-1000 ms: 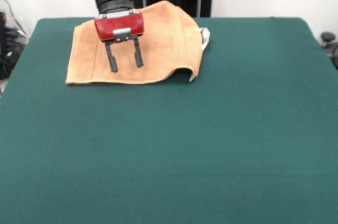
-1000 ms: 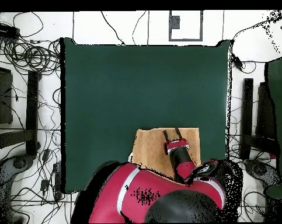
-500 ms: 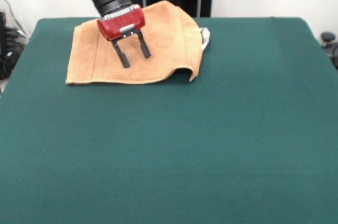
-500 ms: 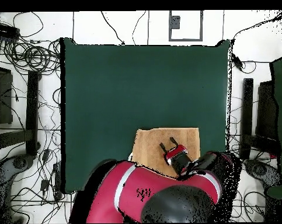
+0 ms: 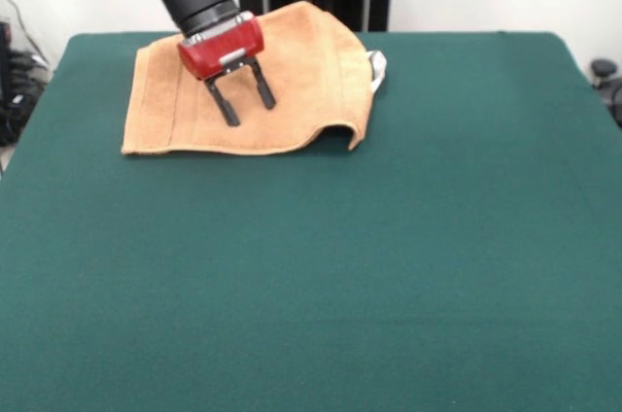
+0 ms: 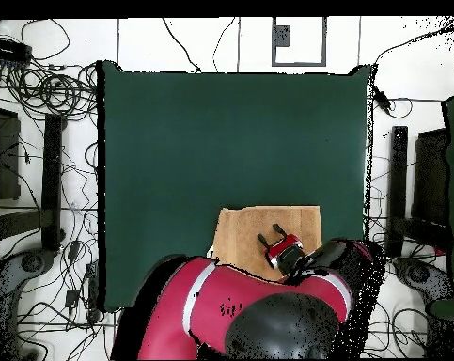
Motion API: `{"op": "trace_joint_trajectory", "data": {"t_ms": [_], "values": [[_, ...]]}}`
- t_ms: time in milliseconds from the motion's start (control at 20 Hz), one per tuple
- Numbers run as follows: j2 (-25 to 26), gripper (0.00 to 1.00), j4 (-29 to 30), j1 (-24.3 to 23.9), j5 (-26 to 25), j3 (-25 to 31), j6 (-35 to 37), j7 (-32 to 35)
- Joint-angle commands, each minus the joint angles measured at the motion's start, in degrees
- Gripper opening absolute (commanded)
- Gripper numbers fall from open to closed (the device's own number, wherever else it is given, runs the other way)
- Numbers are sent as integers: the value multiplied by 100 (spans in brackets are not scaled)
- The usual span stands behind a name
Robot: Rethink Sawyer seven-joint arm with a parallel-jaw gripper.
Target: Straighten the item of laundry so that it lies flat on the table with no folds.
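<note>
towel (image 5: 292, 72): under fingers, partly folded | fingers (image 5: 246, 101): spread, gripping nothing

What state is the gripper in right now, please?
Gripper: open, holding nothing, tilted above the towel.

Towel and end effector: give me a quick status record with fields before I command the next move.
towel: golden-tan towel near the table's far edge in the front view
towel state: not flat; the right part humps up, and the right end of the near edge lifts off the surface
tag: white tag shows at the towel's right edge
end effector: end effector, tilted, over the towel's left-centre part
fingers: open, nothing between them
contact: cannot tell whether the tips touch the cloth
table: green table; only the towel lies on it
</note>
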Motion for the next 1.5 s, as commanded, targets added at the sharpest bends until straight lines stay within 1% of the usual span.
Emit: {"op": "trace_joint_trajectory", "data": {"t_ms": [50,200,250,300,350,450,500,550,650,750,1000,1200,1500], "values": [[598,100,-459,22,348,1184,794,665],[598,100,-319,-163,979,1194,694,-286],[586,100,-190,-237,1425,1155,598,-856],[580,100,-123,-258,1653,1116,531,-1104],[574,100,22,-305,2133,1043,354,-1636],[591,100,242,-294,2847,862,11,-2240],[604,100,307,-263,3055,782,-111,-2384],[622,100,435,-221,3415,674,-317,-2626],[689,100,565,-129,3814,499,-593,-2814],[748,100,599,-23,3998,363,-724,-2773],[892,100,562,144,4213,122,-868,-2660],[902,100,535,274,4235,-30,-849,-2507],[972,100,438,343,4216,-120,-799,-2279]]}}
